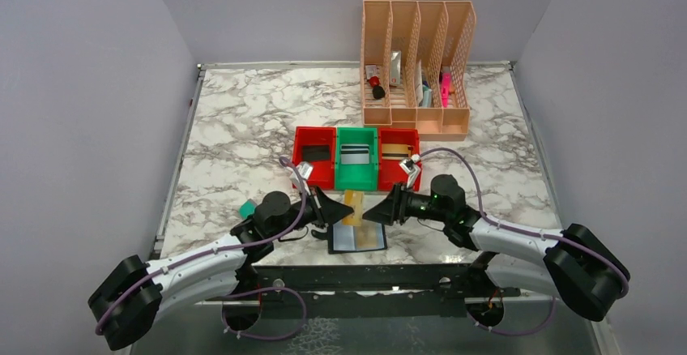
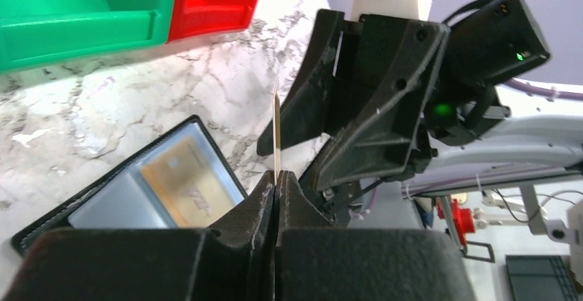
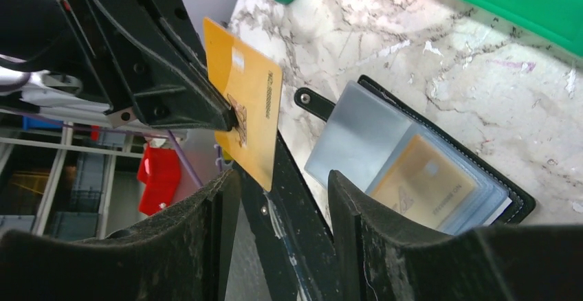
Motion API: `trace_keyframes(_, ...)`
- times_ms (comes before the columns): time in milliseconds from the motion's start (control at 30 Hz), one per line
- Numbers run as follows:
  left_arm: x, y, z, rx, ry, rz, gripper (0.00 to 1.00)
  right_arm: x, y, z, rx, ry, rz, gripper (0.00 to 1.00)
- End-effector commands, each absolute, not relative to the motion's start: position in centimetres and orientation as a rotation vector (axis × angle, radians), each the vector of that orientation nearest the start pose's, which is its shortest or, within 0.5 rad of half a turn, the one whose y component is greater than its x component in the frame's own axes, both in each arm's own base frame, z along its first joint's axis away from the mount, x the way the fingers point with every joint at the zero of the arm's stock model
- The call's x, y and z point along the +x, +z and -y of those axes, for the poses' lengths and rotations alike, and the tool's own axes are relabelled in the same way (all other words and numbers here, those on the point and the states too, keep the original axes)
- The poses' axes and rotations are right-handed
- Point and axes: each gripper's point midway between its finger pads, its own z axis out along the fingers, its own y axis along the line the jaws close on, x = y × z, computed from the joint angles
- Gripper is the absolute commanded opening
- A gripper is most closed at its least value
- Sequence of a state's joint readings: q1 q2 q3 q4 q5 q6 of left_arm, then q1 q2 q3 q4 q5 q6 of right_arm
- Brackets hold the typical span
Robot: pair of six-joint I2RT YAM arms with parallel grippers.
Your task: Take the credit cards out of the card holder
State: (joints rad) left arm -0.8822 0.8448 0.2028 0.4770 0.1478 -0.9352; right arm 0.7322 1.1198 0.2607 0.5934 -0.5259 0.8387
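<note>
The black card holder (image 1: 357,239) lies open on the marble near the front edge, its blue-grey pockets up. A gold credit card (image 3: 423,181) still sits in one pocket. Just above it, my left gripper (image 1: 339,209) is shut on a yellow credit card (image 3: 247,108), which shows edge-on (image 2: 276,136) in the left wrist view. My right gripper (image 1: 370,212) faces it from the right, open. In the right wrist view the card's lower corner hangs just above the gap of the right gripper (image 3: 283,181), near one finger and not pinched.
Red (image 1: 314,156), green (image 1: 357,158) and red (image 1: 398,156) bins stand in a row just behind the card holder, with cards lying in them. A peach file rack (image 1: 417,67) stands at the back right. A small teal block (image 1: 247,208) lies beside the left arm.
</note>
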Motion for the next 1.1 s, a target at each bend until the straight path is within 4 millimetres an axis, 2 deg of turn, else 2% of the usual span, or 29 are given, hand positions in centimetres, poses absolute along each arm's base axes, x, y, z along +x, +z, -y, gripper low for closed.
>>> trace_keyframes(0, 13.3, 17.0, 28.5, 0.202, -1.587, -1.882, 0.00, 14.8, 15.0, -29.0, -0.348, 1.653, -1.955, 0.53)
trace_keyframes(167, 12.7, 17.2, 28.6, 0.216, -1.637, -1.869, 0.00, 14.2, 16.2, -29.3, -0.379, 1.737, -1.902, 0.50)
trace_keyframes(333, 12.4, 17.4, 28.7, 0.202, -1.679, -1.848, 0.00, 13.7, 16.7, -29.6, -0.414, 1.791, -1.877, 0.42)
trace_keyframes(700, 12.5, 18.2, 28.8, 0.174, -1.723, -1.804, 0.00, 12.5, 16.7, -29.6, -0.480, 1.859, -1.864, 0.33)
trace_keyframes(1067, 12.2, 18.4, 28.6, 0.168, -1.743, -1.793, 0.00, 12.2, 18.0, -29.5, -0.476, 1.897, -1.822, 0.08)
